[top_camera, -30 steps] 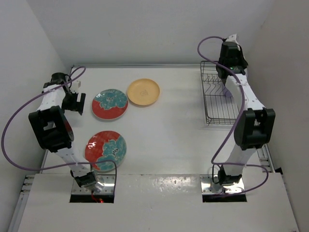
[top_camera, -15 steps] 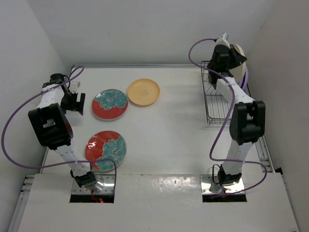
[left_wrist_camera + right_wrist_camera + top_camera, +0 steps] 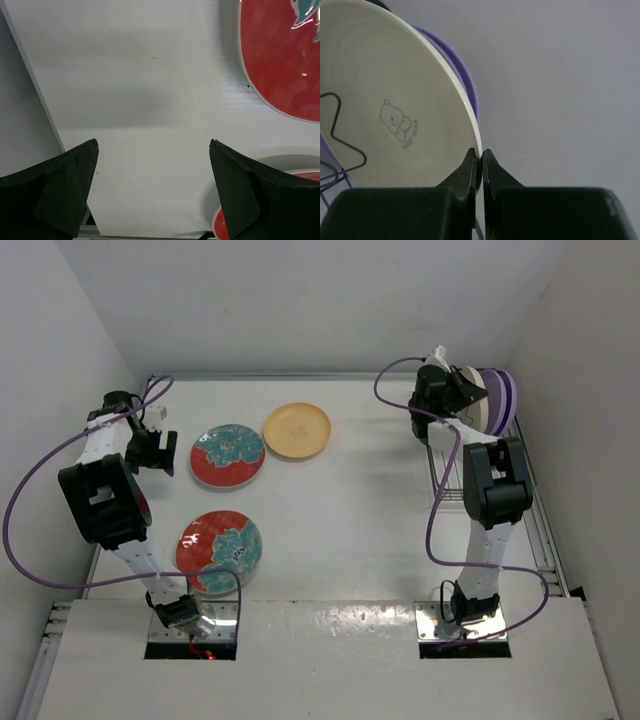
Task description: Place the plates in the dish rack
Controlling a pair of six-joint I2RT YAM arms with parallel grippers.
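Note:
My right gripper is shut on the rim of a cream plate with a small bear print, held on edge. Right behind it stands a lilac plate. In the top view this gripper holds the cream plate over the far end of the dish rack, against the upright lilac plates. My left gripper hangs open over bare table, a red floral plate to its right. Two red floral plates and an orange-yellow plate lie flat.
The right arm's links cover most of the rack from above. White walls close in the table on the left, back and right. A rack wire crosses in front of the cream plate in the right wrist view.
The right arm has swung its wrist towards the left and brought the cream plate down beside the lilac plates at the rack. The left arm has not moved.

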